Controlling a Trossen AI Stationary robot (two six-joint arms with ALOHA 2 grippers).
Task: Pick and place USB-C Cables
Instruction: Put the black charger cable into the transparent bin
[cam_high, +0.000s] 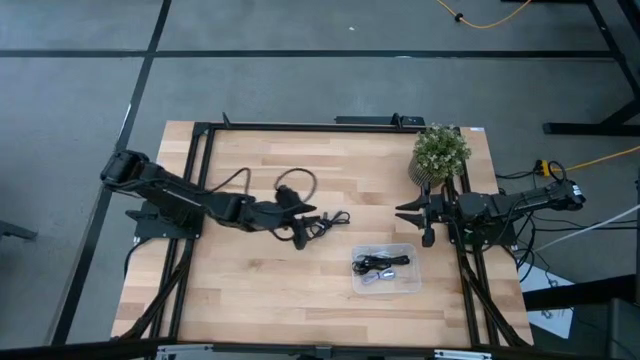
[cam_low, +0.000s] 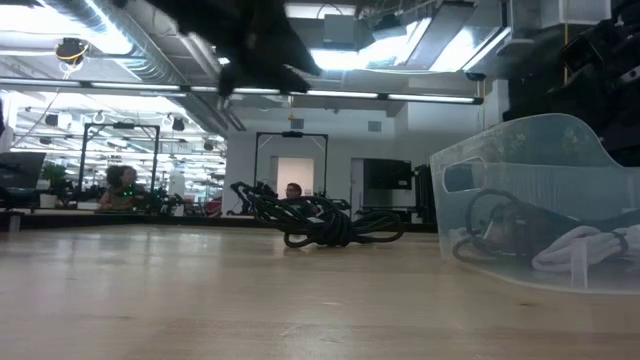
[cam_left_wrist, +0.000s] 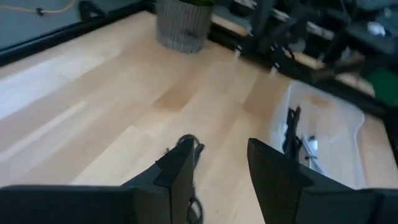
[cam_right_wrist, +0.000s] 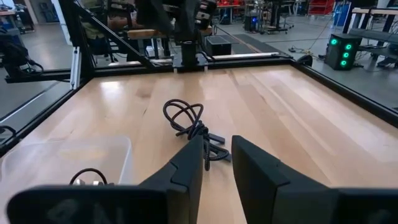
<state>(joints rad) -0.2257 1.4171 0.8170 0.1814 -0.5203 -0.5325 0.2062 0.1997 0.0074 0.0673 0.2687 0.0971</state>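
Observation:
A small black USB-C cable bundle (cam_high: 328, 219) lies loose on the wooden table near its middle; it also shows in the low view (cam_low: 322, 226) and the right wrist view (cam_right_wrist: 194, 126). My left gripper (cam_high: 300, 228) hangs open above the table just to the left of this bundle, and part of the cable (cam_left_wrist: 193, 146) peeks out beside one finger. Several more cables, black and pale, lie inside the clear plastic container (cam_high: 385, 284). My right gripper (cam_high: 414, 214) waits open at the table's right side, pointing toward the bundle.
The clear container (cam_low: 540, 180) sits right of the bundle toward the near edge. A potted plant (cam_high: 440, 152) stands at the far right corner, close to my right arm. Bare wood lies along the near and left parts of the table (cam_high: 240, 290).

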